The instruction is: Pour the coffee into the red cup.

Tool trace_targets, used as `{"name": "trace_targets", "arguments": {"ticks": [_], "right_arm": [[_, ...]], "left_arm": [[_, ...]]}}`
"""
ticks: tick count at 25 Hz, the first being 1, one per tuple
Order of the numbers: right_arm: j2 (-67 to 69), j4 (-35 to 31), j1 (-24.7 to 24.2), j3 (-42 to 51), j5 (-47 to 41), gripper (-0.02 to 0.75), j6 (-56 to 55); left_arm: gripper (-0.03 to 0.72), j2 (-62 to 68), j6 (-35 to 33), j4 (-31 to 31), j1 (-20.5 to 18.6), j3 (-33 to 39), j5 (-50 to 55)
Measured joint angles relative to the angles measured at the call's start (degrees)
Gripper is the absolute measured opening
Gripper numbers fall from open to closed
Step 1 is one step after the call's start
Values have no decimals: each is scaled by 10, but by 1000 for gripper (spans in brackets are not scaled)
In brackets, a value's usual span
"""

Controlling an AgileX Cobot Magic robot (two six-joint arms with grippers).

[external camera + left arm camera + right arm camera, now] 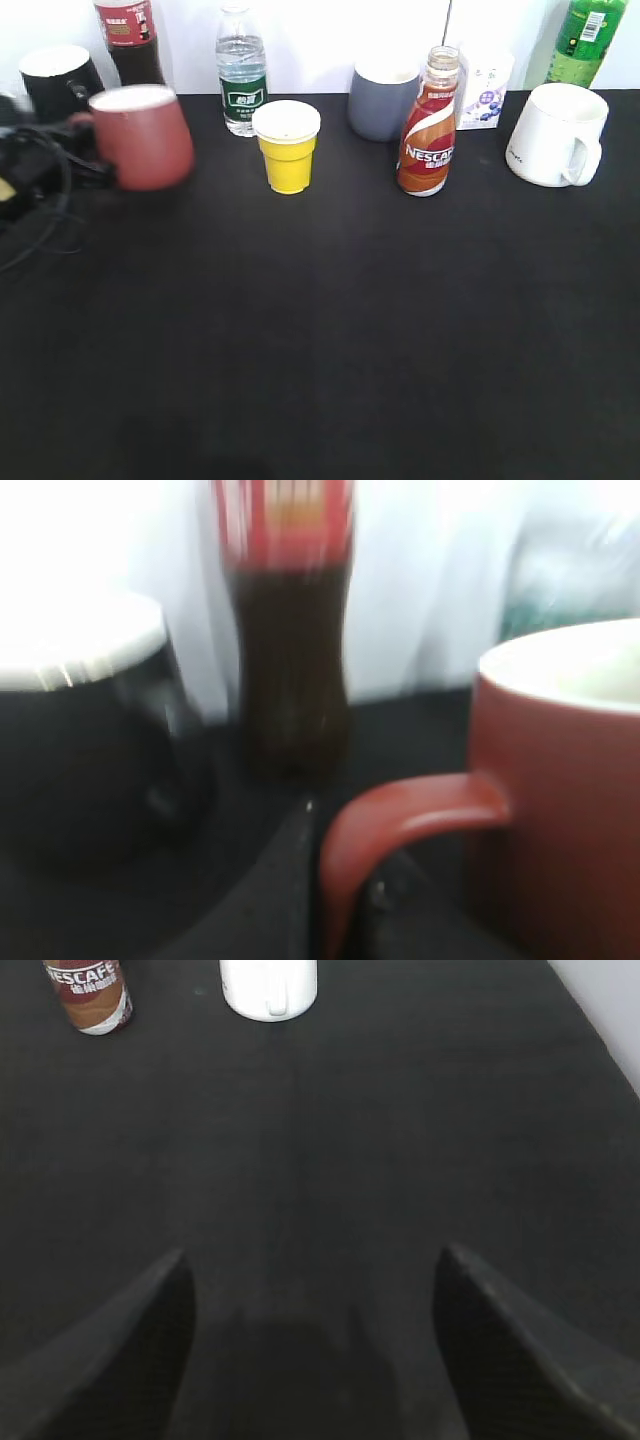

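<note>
The red cup (145,135) is at the back left, blurred, its handle facing left. My left gripper (82,150) is shut on that handle; in the left wrist view the handle (400,825) runs between the dark fingers (340,890), and the cup's body (565,800) fills the right side. The coffee bottle (428,125), orange-brown with NESCAFE lettering, stands upright at the back, right of centre, with no cap visible. It also shows in the right wrist view (90,995). My right gripper (312,1270) is open and empty over bare table, out of the exterior view.
Along the back stand a black mug (58,78), a cola bottle (130,40), a water bottle (242,75), a yellow cup (287,148), a grey cup (382,98), a small carton (485,90), a white mug (555,135) and a green bottle (585,40).
</note>
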State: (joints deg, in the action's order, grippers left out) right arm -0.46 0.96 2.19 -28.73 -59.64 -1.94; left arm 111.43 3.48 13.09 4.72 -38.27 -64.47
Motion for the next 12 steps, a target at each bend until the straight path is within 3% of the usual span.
{"name": "trace_targets", "arguments": {"ticks": [6, 12], "right_arm": [[0, 0, 0, 0, 0, 577, 0], [0, -4, 0, -2, 6, 577, 0]], "left_arm": [[43, -142, -2, 65, 0, 121, -21], [43, -178, -2, 98, 0, 182, -19]]}}
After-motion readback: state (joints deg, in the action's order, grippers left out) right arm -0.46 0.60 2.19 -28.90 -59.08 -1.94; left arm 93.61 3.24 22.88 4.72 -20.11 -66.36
